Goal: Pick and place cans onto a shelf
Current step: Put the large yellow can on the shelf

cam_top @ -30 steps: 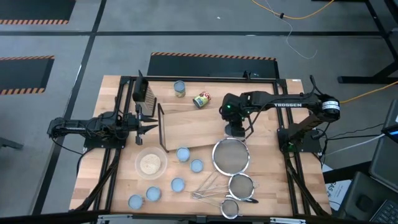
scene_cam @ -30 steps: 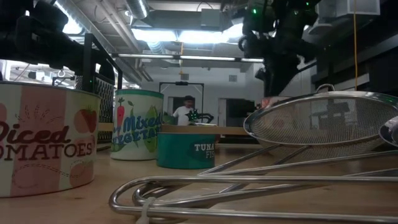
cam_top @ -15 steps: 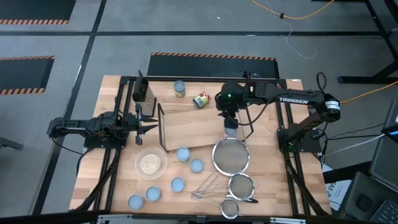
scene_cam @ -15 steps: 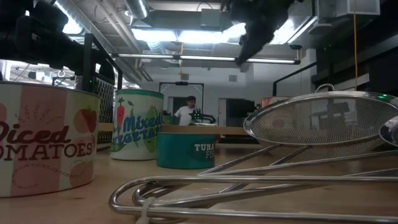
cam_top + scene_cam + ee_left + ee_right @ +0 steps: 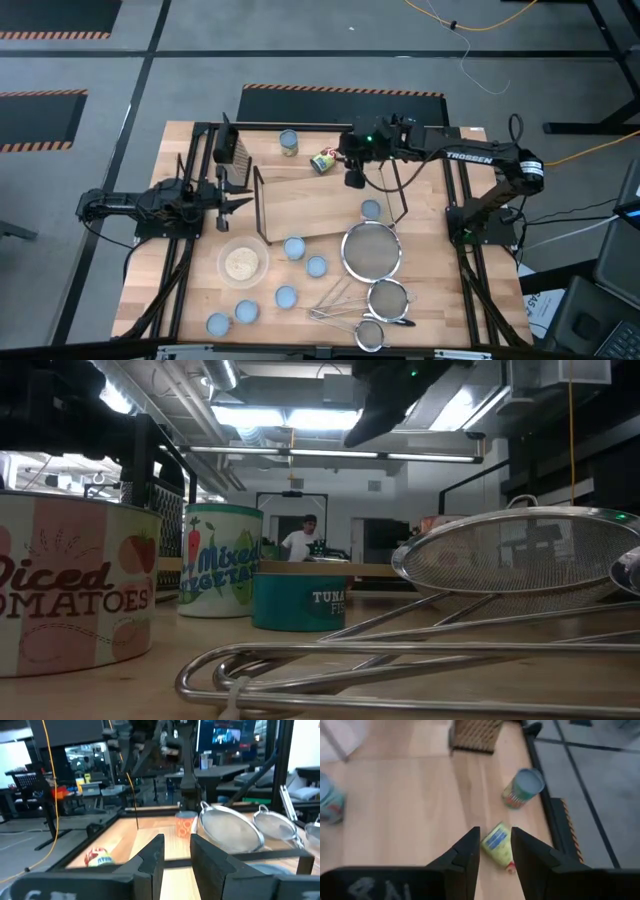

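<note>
My right tool (image 5: 495, 851) hangs over the tipped can (image 5: 498, 846) w/ fingers a bit apart, holding nothing. One can (image 5: 371, 209) stands on the shelf (image 5: 310, 205); left tool (image 5: 176, 854) is parked, narrow gap, empty.

A robotics lab: hazard-striped floor tape (image 5: 342, 91), exposed ceiling ducts (image 5: 215, 400), monitors (image 5: 222, 734) behind

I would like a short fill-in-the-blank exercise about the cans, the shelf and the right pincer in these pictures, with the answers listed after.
1. The number of cans standing on the shelf is ____.
2. The can with the yellow label, near the table's far edge, lies on its ____.
3. The right pincer is open and holds ____.
4. The left pincer waits beside the shelf's ____ end.

Missing words: one; side; nothing; left
</note>
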